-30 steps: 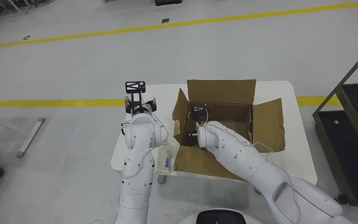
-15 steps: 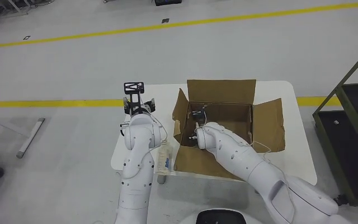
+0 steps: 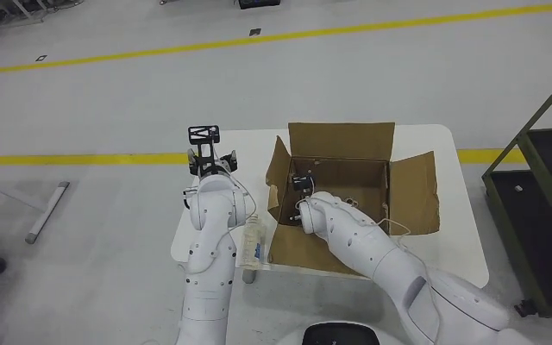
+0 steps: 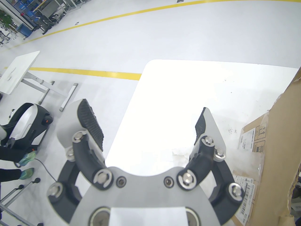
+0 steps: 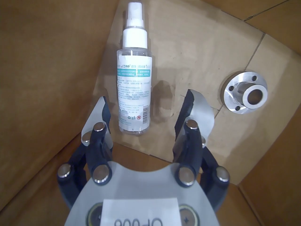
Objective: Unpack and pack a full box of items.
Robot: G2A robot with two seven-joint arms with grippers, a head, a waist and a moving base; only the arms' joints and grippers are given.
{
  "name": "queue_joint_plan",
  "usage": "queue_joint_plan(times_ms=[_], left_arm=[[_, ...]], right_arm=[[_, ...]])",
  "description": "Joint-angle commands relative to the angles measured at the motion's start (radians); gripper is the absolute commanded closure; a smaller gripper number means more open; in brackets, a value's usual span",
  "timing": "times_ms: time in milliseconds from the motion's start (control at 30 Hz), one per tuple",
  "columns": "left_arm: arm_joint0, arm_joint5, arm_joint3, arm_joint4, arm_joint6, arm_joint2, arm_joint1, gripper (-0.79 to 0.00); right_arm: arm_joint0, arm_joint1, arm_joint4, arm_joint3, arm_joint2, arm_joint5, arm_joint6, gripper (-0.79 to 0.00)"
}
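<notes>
**Open end effector hangs over the spray bottle in the box**

The white table [image 3: 461,241] holds a big brown box [image 3: 341,138]. All the box flaps are folded out, so an arm can go in from the top. Something that looks like a clear bottle [image 3: 253,243] lies on the table just beside the box. I think some unpacking is already done.

The left end effector [image 4: 143,105] hangs over the bare far end of the table, well apart from the box. Its fingers are spread wide and hold nothing. I think it is there to keep out of the way.

The right end effector [image 5: 145,97] is down inside the box. It is wide open and empty too.

The spray bottle [image 5: 134,83] lies flat on the box floor, near a side wall. Its bottom end sits between the open fingers, closer to one of them. Lined up like this, the fingers can close across its round body.

A small metal ring [image 5: 245,92] with holes lies flat on the box floor, apart from the spray bottle. It probably comes out later.
</notes>
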Motion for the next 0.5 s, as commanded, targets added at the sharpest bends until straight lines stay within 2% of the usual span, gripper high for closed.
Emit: queue_joint_plan(times_ms=[0,133,200,233,333,367,400,433,467], left_arm=[[-0.001,-0.001,0.001,0.002,0.001,-0.001,0.000,-0.785],[-0.002,-0.002,0.003,0.002,0.001,-0.002,0.000,-0.785],[-0.002,-0.003,0.004,0.002,0.002,-0.003,0.000,-0.785],[-0.002,-0.003,0.004,0.002,0.002,-0.003,0.000,-0.785],[-0.003,-0.002,0.004,0.002,0.004,-0.002,-0.001,-0.785],[-0.004,-0.003,0.005,0.002,0.005,-0.001,-0.001,-0.785],[-0.004,-0.003,0.005,0.002,0.006,-0.001,-0.001,-0.785],[-0.004,-0.003,0.005,0.002,0.007,-0.002,-0.001,-0.785],[-0.004,-0.003,0.005,0.002,0.007,-0.002,-0.001,-0.785]], right_arm=[[0.004,-0.007,0.001,0.018,0.000,-0.005,0.001,-0.603],[0.012,-0.020,0.006,0.047,0.002,-0.019,0.000,-0.579],[0.016,-0.025,0.008,0.061,0.004,-0.025,-0.003,-0.529],[0.018,-0.027,0.009,0.068,0.006,-0.027,-0.006,-0.440],[0.026,-0.033,0.015,0.086,0.014,-0.029,-0.013,-0.262],[0.027,-0.035,0.019,0.090,0.017,-0.032,-0.015,-0.175],[0.029,-0.036,0.020,0.096,0.019,-0.035,-0.016,-0.154],[0.031,-0.037,0.020,0.102,0.021,-0.037,-0.018,-0.025],[0.033,-0.039,0.020,0.107,0.022,-0.039,-0.019,0.000]])
